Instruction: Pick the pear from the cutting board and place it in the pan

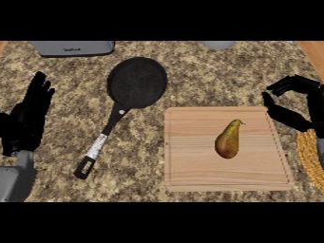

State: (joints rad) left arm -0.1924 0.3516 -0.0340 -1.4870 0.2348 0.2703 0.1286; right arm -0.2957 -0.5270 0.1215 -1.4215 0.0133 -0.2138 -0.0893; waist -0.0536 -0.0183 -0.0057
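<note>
A steep downward view shows a speckled stone tabletop (214,71). A pear (227,140) lies on its side near the middle of a pale wooden cutting board (192,175), its stem pointing away from the robot and its fat end nearer. Nothing touches it. To the left of the board, and apart from it, sits a black pan (137,81) with nothing in it, its long handle running down and to the left toward the robot. The right hand (311,107) hovers just beyond the board's upper right corner, holding nothing, with fingers and thumb partly curved and a gap between them that faces the board. The left hand (27,114) rests at the left edge, fingers straight and pointing up, also holding nothing. A grey appliance (71,47) stands at the far edge, and a woven mat (311,161) shows under the right forearm. The pick has probably not begun; the reach seems to be the step in hand. To do it well, the right hand should likely move left and down over the pear, close across its wide belly rather than its narrow neck, lift straight clear of the board, then carry it left across the gap and lower it into the pan's round bowl, away from the handle.
</note>
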